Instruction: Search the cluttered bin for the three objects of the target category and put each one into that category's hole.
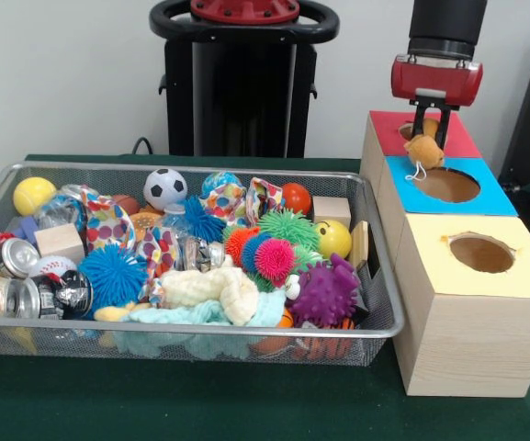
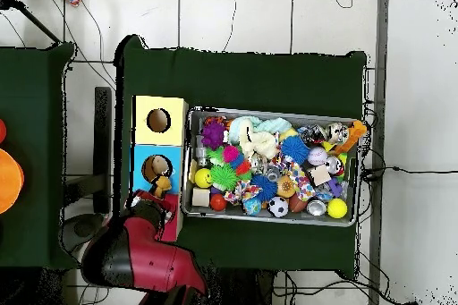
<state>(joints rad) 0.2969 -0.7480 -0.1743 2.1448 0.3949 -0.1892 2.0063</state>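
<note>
My gripper (image 1: 433,129) is above the pale wooden boxes at the right, shut on a small tan-brown plush teddy bear (image 1: 424,150). The bear hangs at the edge between the red surround (image 1: 384,124) and the blue one. The red-surround hole (image 1: 408,131) is mostly hidden behind the gripper and the bear. In the overhead view the bear (image 2: 162,182) shows beside the arm, which covers most of the red surround (image 2: 143,199). The wire mesh bin (image 1: 191,168) is full of clutter and also shows in the overhead view (image 2: 268,112). I cannot make out any other plush animal in it.
The blue-surround hole (image 1: 446,185) and the yellow-surround hole (image 1: 481,253) top the nearer boxes. The bin holds spiky rubber balls (image 1: 325,292), a soccer ball (image 1: 164,187), cans (image 1: 15,258), wooden blocks (image 1: 60,241) and knitted cream and mint cloths (image 1: 211,292).
</note>
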